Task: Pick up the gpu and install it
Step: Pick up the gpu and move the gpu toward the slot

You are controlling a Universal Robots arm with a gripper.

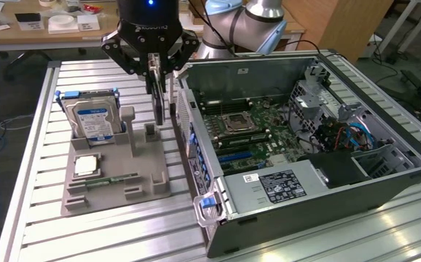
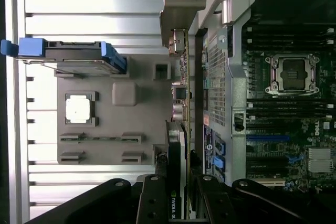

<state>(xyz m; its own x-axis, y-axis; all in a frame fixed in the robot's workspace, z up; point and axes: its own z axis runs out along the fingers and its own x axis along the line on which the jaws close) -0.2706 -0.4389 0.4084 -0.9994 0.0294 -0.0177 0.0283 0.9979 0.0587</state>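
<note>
You can see the gripper (image 1: pixel 154 65) clamped on the top edge of the gpu (image 1: pixel 158 103). The card hangs upright and edge-on over the gray holder tray (image 1: pixel 116 191), between the hard drive (image 1: pixel 94 120) and the open computer case (image 1: pixel 305 180).

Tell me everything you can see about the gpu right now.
The gpu is a thin, flat, dark card seen edge-on, with small parts along one face and a silvery metal bracket at one end. It hangs upright, pinched at its top edge by the gripper. It is held in the air, well above the grey holder, near its edge beside the open computer case. Its lower edge is clear of the holder's slot.
</note>
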